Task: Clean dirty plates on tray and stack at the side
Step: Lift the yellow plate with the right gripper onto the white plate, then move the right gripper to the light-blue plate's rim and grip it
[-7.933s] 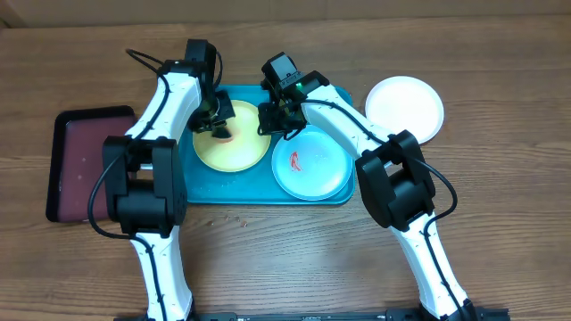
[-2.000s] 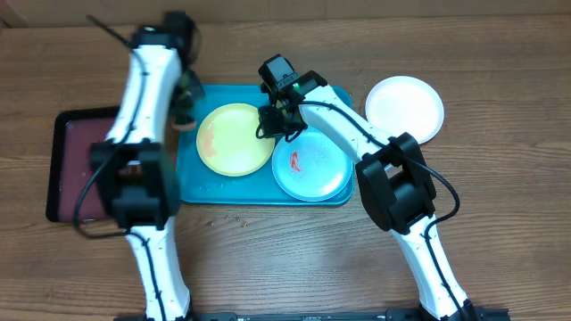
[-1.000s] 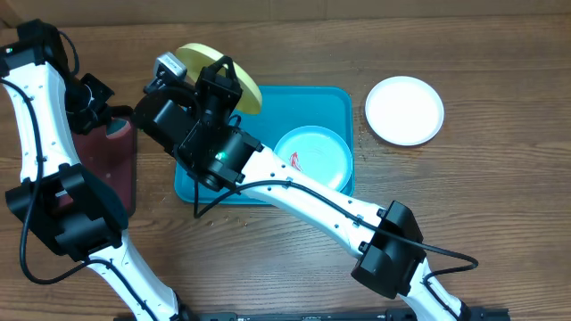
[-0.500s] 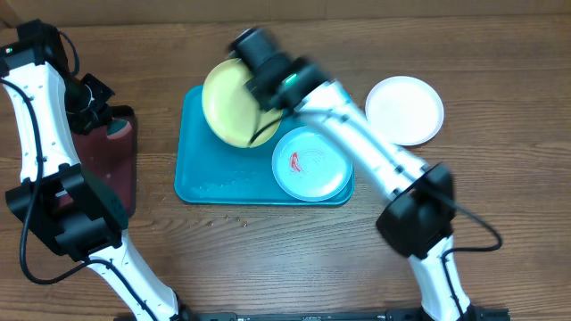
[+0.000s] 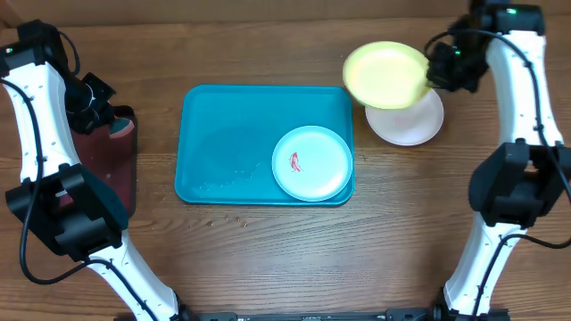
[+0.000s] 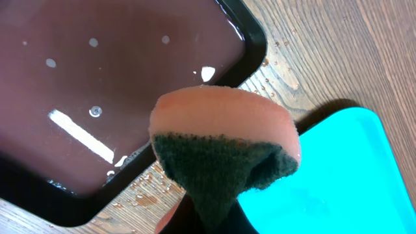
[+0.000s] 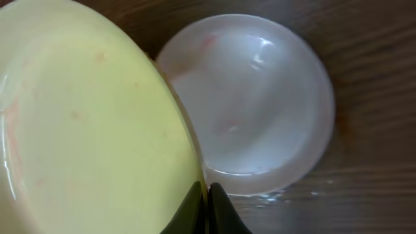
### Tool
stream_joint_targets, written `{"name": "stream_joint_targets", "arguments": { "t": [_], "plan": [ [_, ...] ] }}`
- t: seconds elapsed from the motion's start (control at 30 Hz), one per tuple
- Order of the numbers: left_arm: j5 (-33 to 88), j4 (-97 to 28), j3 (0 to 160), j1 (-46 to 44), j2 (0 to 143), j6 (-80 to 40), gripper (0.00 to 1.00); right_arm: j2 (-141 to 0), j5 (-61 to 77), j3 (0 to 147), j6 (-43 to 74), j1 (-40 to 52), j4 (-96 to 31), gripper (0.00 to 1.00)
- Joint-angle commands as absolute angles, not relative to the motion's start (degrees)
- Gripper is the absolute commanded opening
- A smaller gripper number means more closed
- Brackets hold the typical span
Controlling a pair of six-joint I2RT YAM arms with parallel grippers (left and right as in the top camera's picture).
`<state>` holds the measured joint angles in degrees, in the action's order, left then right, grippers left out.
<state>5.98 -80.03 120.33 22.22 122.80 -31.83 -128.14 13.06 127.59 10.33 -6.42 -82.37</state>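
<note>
yellow plate held over the white one, upper right

you are working on a brown wooden table (image 5: 268, 259), seen from above. the teal tray (image 5: 223, 134) sits at centre. a maroon tray (image 6: 97, 84) lies at the left edge, wet and glossy, with droplets on the wood by its corner.

your right gripper (image 7: 207, 211) is pinched on the rim of the yellow plate (image 5: 384, 76), at the plate's right edge in the overhead view. the plate hangs at the upper right of the frame and covers the upper left part of the white plate (image 5: 410, 129), which lies on the wood just right of the teal tray. you cannot tell whether the two plates touch. faint orange marks show on the yellow plate in the right wrist view.

the blue plate (image 5: 317, 165) lies in the teal tray's lower right corner, close to the rim, with a red smear (image 5: 294, 162) on its left half.

your left gripper (image 5: 94, 111) is clamped on a sponge (image 6: 221, 143), green side up, over the maroon tray's corner and well apart from all three plates.

the teal tray's left half is bare. wide bare wood runs along the lower frame, with a few crumbs just below the teal tray.
</note>
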Motion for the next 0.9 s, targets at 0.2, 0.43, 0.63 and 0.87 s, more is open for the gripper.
{"name": "stream_joint_targets", "arguments": {
  "t": [0.2, 0.43, 0.63, 0.87],
  "plan": [
    [7.1, -79.4, 120.2, 20.6, 122.5, -30.4, 0.04, -128.1, 7.0, 120.1, 10.5, -10.7, -78.3, 0.04],
    [7.1, -79.3, 120.2, 20.5, 122.5, -30.4, 0.04, -128.1, 4.8, 114.2, 12.4, -10.7, -73.1, 0.3],
    [7.1, -79.1, 120.2, 20.4, 122.5, -30.4, 0.04, -128.0, 8.0, 114.1, 9.5, -8.3, -73.6, 0.67],
    [7.4, -79.2, 120.2, 20.1, 122.5, -30.5, 0.04, -127.5, 23.6, 115.0, -3.2, -2.6, -74.2, 0.66]
  ]
}}
